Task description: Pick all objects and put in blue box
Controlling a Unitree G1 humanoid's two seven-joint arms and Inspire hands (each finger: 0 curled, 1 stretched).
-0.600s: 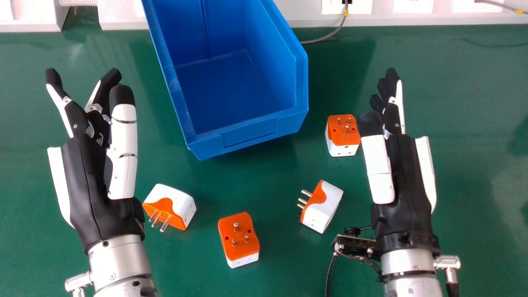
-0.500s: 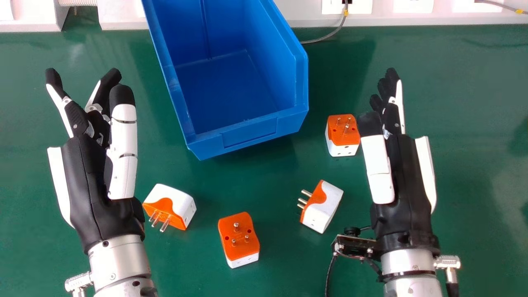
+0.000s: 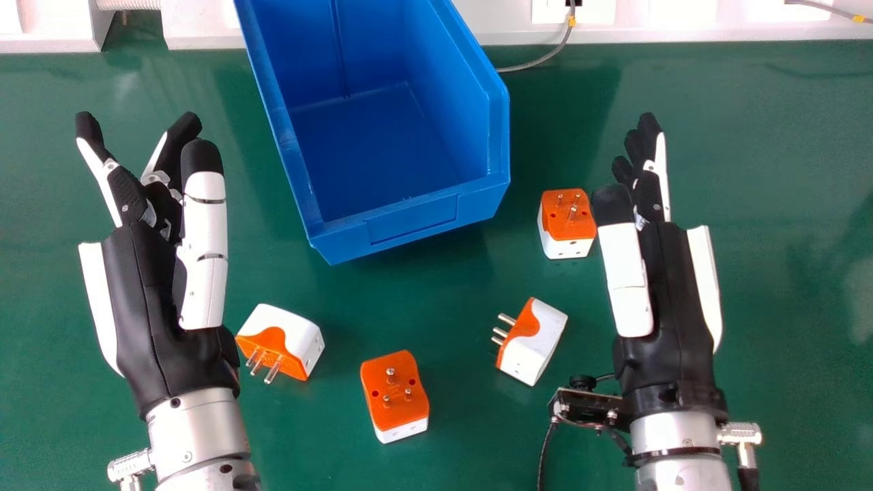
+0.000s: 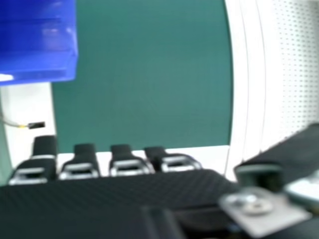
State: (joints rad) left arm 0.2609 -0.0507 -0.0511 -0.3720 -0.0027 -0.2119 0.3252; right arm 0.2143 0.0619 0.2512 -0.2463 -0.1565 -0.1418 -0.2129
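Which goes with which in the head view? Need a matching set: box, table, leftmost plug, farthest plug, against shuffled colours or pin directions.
Column 1
1. box
2. table
3. leftmost plug
4. farthest plug

Column 2
A. pins pointing up
B. green
C. pins towards the view's bottom edge
D. blue all over

Pairs: 1-D, 2-B, 3-C, 4-A
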